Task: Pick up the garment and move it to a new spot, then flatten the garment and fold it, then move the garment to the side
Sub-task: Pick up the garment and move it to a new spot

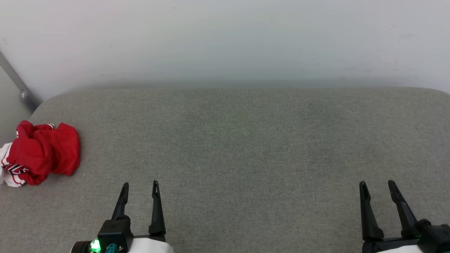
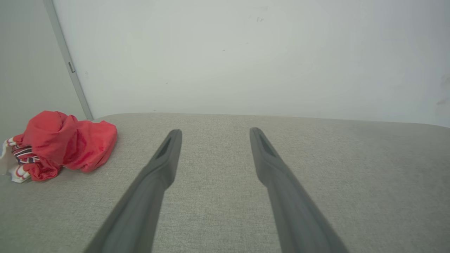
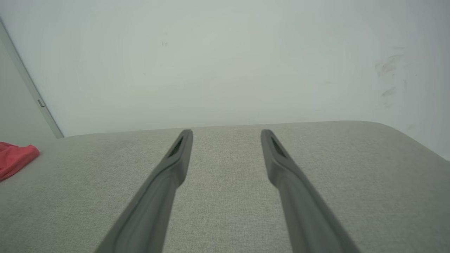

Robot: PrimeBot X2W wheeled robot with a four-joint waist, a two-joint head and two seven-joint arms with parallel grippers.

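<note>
The garment (image 1: 44,151) lies crumpled in a red heap at the far left edge of the grey padded surface, with white sleeve cloth and striped trim showing at its left side. The left wrist view has the garment (image 2: 66,144) at the left, and a red corner of the garment (image 3: 14,160) reaches into the right wrist view. My left gripper (image 1: 140,186) stands open near the front edge, well to the right of the heap, with nothing between its fingers. My right gripper (image 1: 377,185) is open and empty at the front right.
The grey padded surface (image 1: 239,147) stretches wide between the grippers and ends at a white wall (image 1: 225,42) behind. A grey metal bar (image 1: 17,86) slants down at the back left corner.
</note>
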